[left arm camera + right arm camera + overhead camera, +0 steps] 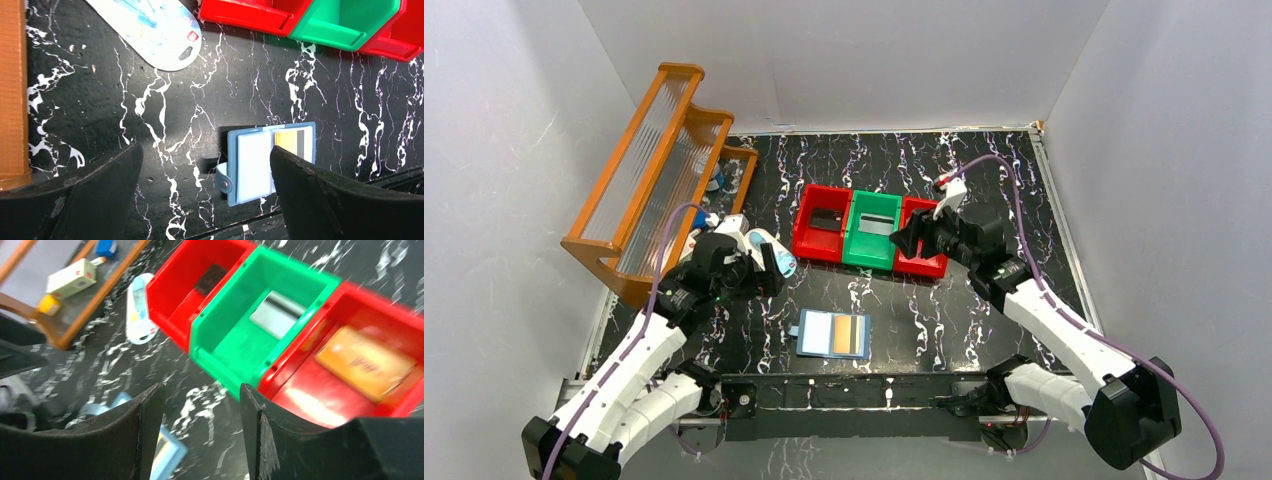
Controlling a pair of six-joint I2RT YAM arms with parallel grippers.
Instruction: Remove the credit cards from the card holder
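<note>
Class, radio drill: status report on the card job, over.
Left gripper, right gripper: jaws open, empty. In bins: black card, grey card, orange card; second orange card in wallet. Nothing blocking.

Obs: blue squarish card holder [832,334] open flat on table [924,320], orange striped card [292,141] in pocket. Black card [210,279] in red bin [172,295], grey card [276,315] in green bin [225,340], tan-orange card [367,362] in 2nd red bin [310,400].
</note>
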